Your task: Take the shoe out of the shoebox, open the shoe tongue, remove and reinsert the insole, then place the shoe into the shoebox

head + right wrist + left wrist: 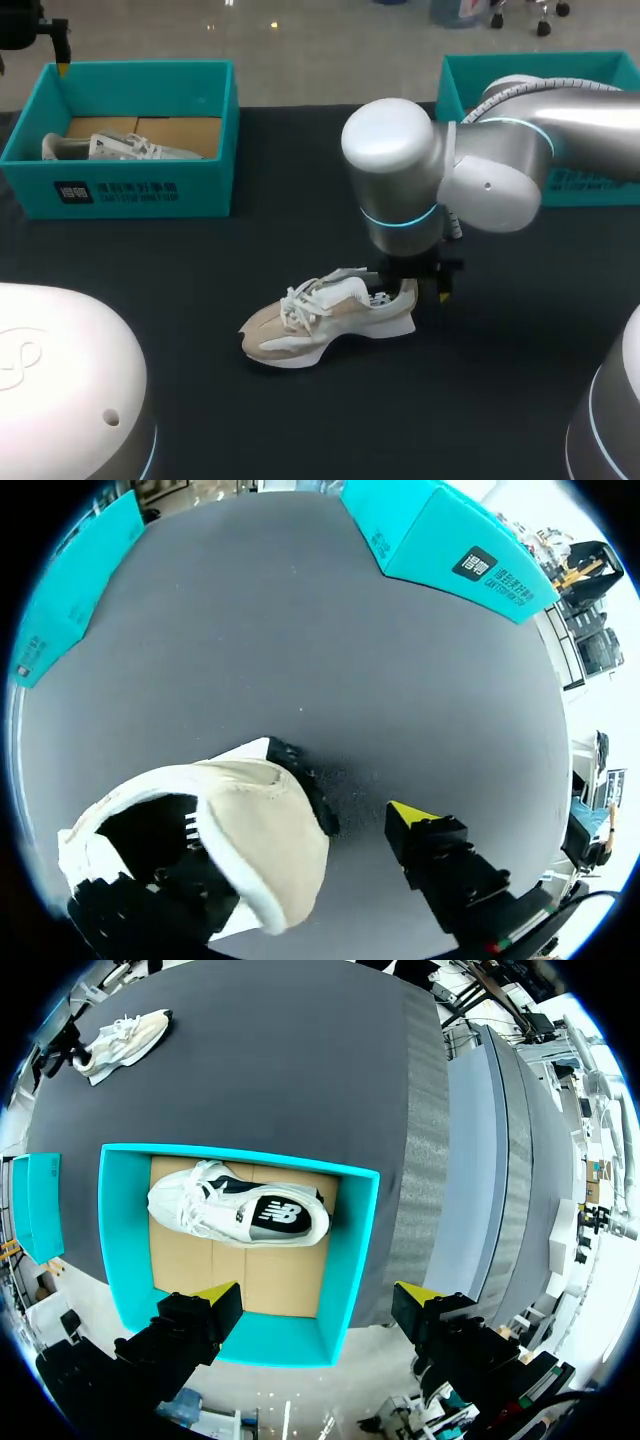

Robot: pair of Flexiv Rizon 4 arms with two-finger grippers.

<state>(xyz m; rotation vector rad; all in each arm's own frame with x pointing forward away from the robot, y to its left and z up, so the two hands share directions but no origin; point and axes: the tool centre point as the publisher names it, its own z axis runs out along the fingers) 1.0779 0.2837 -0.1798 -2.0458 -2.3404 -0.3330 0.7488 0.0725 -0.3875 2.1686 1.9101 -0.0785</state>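
Right fingers (415, 820) spread astride shoe (325, 320) heel mid-table; left fingers (205, 1310) wide over shoebox (125, 1250)

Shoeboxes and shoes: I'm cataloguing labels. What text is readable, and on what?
Left shoebox front: dark print, too blurred to read.
Right shoebox front: dark print, too small to read.
Shoe in the box: a logo, no readable words.
Shoe on the table: none.
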